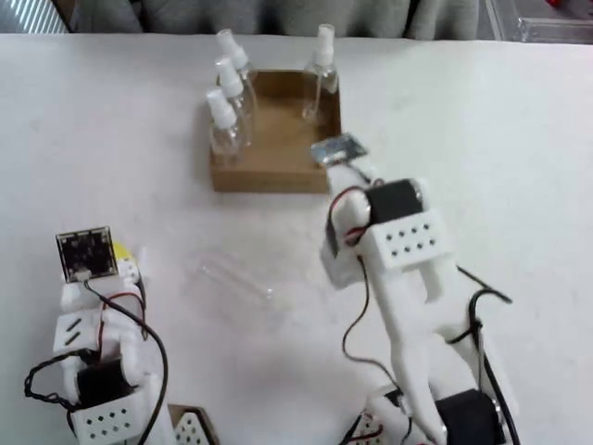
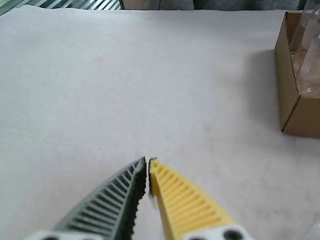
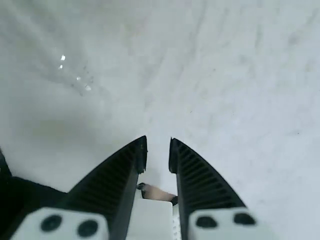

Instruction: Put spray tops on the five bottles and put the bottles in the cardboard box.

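Observation:
The cardboard box (image 1: 273,130) stands at the middle back. Three clear bottles with white spray tops (image 1: 227,116) stand along one side of it and one more (image 1: 320,79) in the far corner. A clear bottle without a top (image 1: 236,278) lies on the table in front of the box, faint in the right wrist view (image 3: 75,75). My right gripper (image 3: 156,150) hangs over the table beside that bottle, its black fingers nearly together. My left gripper (image 2: 148,162) is shut and empty, low over bare table at the front left.
The box's corner (image 2: 292,100) with a bottle inside (image 2: 307,45) lies ahead of the left gripper. The right arm (image 1: 398,241) stands just in front of the box's near corner. Cables trail by both arm bases. White table spreads to the left and right.

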